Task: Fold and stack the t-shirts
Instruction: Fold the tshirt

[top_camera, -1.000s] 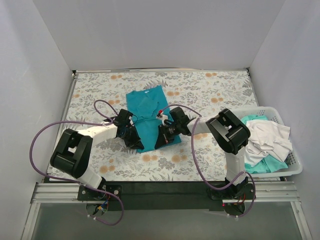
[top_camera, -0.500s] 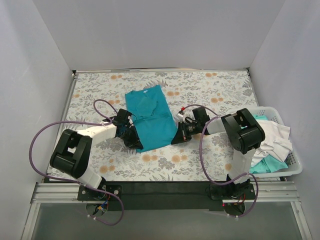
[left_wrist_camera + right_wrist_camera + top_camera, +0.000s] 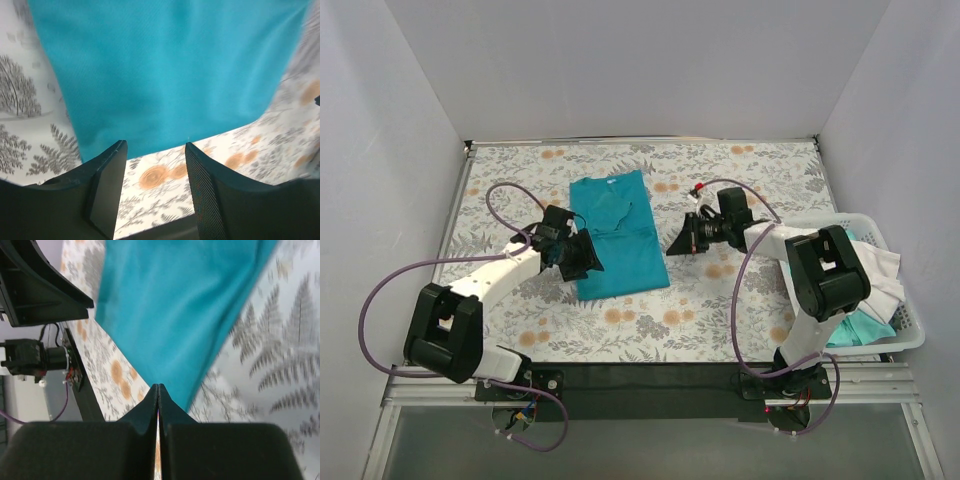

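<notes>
Basket, near right: a white plastic basket [image 3: 905, 340] is sitting at the table's right edge beside the right arm's base, holding a crumpled white t-shirt [image 3: 855, 272] heaped over a pale aqua t-shirt [image 3: 850, 326].

Left gripper: the left gripper [image 3: 156, 150] is reaching in from the left toward the lower left corner of the teal t-shirt [image 3: 620, 240], its jaws standing apart with only flowered table showing in the gap. It is gripping nothing. The fingertips [image 3: 117, 150] are hanging over the shirt's lower left part, clear of the cloth.

Right gripper: the right gripper [image 3: 158, 387] is pointing in from the right, its fingers pressed flat together with nothing seen between them. The tip is sitting just beside the shirt's lower right edge; contact cannot be told.

Teal t-shirt: it is lying flat at the middle of the table [image 3: 750, 180] between the two grippers, folded to a narrow panel, collar turned to the far wall.

Far side: the floral tabletop is running on to the plain white walls.
</notes>
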You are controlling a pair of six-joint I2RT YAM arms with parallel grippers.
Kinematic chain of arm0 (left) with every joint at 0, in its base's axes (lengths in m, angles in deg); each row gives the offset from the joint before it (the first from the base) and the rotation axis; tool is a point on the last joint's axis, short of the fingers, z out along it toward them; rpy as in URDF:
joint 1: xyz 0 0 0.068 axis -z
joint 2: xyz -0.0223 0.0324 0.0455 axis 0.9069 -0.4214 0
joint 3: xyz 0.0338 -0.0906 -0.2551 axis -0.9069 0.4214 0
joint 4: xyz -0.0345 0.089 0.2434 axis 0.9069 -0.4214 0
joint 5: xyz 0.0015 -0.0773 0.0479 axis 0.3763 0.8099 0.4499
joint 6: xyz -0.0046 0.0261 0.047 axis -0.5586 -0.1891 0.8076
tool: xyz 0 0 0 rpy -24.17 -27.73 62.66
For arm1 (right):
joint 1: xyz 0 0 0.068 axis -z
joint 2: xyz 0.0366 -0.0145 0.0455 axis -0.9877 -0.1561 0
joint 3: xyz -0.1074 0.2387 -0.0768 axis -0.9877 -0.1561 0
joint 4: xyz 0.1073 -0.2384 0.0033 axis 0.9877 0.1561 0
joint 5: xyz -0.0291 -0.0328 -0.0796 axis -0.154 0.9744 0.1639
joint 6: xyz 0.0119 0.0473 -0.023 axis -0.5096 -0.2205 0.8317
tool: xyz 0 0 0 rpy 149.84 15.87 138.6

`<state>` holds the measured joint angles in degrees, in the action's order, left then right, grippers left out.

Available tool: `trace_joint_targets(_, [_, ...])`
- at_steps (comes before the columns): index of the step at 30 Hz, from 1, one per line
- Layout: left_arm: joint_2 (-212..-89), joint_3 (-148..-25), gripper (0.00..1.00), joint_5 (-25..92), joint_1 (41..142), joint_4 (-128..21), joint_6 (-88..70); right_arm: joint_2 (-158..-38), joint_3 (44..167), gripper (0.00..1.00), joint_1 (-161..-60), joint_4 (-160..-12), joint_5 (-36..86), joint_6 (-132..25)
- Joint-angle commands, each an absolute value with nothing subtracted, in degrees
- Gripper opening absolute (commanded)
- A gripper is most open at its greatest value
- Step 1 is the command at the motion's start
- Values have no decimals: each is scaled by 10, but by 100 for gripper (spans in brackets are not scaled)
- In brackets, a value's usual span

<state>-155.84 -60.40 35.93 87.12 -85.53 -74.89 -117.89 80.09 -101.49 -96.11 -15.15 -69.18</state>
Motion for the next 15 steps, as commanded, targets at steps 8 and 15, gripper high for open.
trace_joint_targets(8, [-1606,-671,40,320,790,-734,-753,-1324,1048,3,-1048,-1007,-140,-747])
trace_joint_targets(15, [-1698,-692,33,338,752,-684,-743,-1423,1104,3,-1046,-1017,-143,-746])
